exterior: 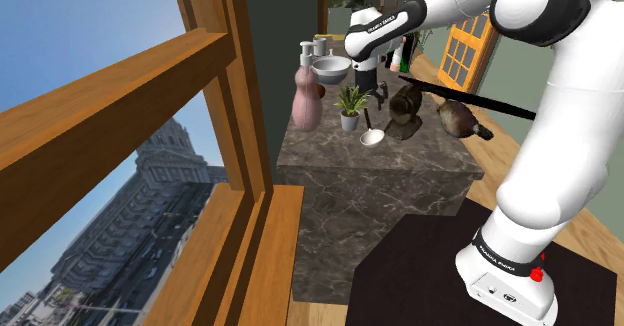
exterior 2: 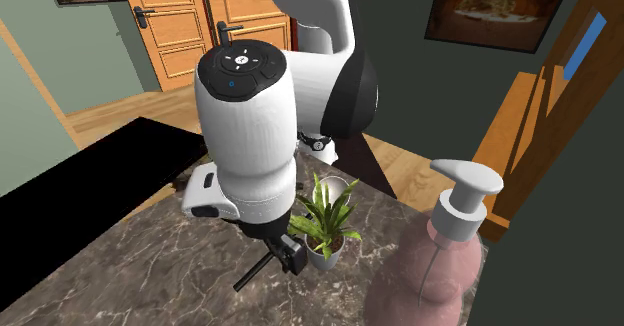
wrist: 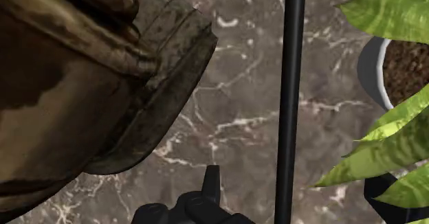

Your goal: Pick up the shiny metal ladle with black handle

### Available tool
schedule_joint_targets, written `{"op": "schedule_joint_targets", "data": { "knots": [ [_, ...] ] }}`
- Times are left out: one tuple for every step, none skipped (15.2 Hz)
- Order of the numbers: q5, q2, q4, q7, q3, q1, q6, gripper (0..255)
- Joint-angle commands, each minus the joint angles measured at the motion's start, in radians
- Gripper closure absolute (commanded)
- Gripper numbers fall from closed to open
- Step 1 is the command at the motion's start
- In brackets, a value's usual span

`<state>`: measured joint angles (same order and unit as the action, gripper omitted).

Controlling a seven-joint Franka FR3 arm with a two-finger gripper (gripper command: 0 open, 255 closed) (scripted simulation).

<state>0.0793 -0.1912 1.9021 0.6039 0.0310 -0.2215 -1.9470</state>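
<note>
Jaws spread apart, black ladle handle [wrist: 291,106] between them, untouched, plant [wrist: 392,13] beside

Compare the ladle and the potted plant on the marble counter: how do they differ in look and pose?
The ladle is long and thin, with a black handle and a pale bowl; the potted plant is bushy, green leaves in a white pot. The ladle lies along the counter; the potted plant stands upright. Both rest side by side on the dark marble counter.
</note>
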Motion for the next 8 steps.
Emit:
{"op": "schedule_joint_targets", "data": {
  "knots": [
    [0.0,-0.02,0.006,0.003,0.0,0.0,0.031,255],
    [0.0,-0.023,0.009,0.001,0.001,-0.001,0.026,255],
    [0.0,-0.026,0.005,0.0,0.001,-0.001,0.027,255],
    [0.0,-0.03,-0.003,-0.002,0.002,-0.002,0.031,255],
    [0.0,-0.031,-0.004,-0.002,0.002,-0.003,0.032,255],
    [0.0,-0.03,-0.004,-0.002,0.002,-0.003,0.032,255],
    [0.0,-0.03,-0.003,-0.002,0.002,-0.003,0.031,255],
    [0.0,-0.031,-0.004,-0.002,0.002,-0.002,0.031,255]
  ]
}}
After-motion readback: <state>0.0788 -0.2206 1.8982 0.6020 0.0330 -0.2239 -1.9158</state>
